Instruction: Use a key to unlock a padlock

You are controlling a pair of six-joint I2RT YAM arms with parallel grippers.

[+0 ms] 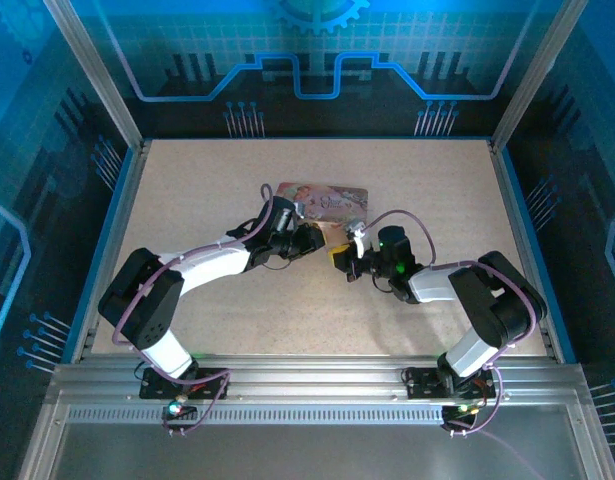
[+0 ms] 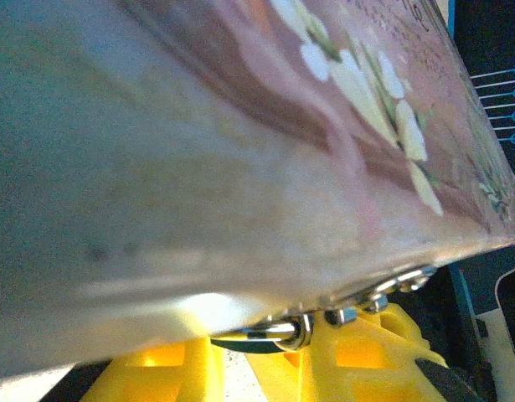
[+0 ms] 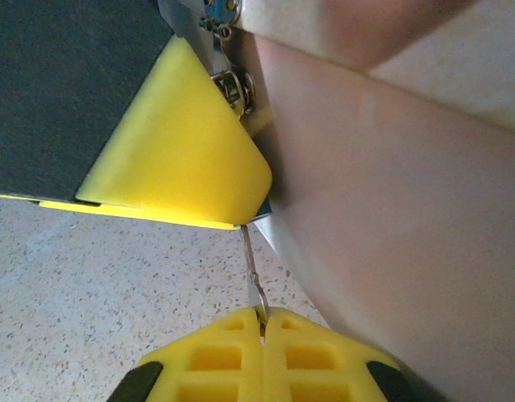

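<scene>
The pink tin [image 1: 327,197] lies mid-table, and both grippers meet at its near edge. My left gripper [image 1: 315,240] is shut on the padlock [image 2: 265,335]: its silver shackle and dark bluish body sit between the yellow fingers [image 2: 357,360], right under the tin's [image 2: 240,126] hasp. My right gripper [image 3: 262,316] is shut on the key [image 3: 250,260], a thin metal sliver running from its fingertips up to the padlock. The left gripper's yellow finger [image 3: 182,151] hides most of the padlock there. The shackle passes through the hasp [image 3: 234,84] of the tin [image 3: 391,209].
The speckled table [image 1: 287,310] stretches open toward the arm bases. Blue-lit walls and an aluminium frame [image 1: 97,90] close in the workspace. The right gripper [image 1: 340,256] sits a short way from the left one, just in front of the tin.
</scene>
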